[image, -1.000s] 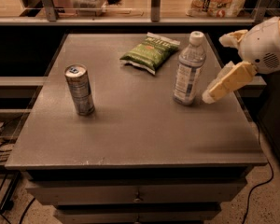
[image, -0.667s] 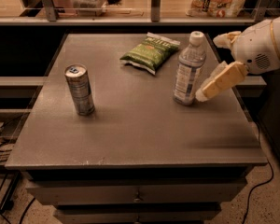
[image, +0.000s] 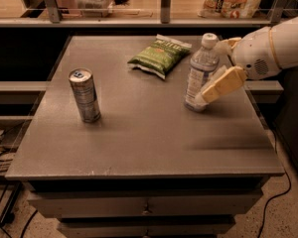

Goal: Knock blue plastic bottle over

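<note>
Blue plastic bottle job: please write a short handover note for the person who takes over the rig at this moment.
Gripper: on the right of the table, well above the tabletop beside the blue plastic bottle; contact is not certain.
Blue plastic bottle: upright, right rear of the table. The silver can on the left and the green bag at the rear stand apart from it.
Done: approach.
Left: push the bottle, probably leftward, until it falls.

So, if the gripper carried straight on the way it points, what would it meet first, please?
The tall clear plastic bottle with white cap: the gripper, on the right, points left at its body, nearly touching, though depth is unclear.
</note>
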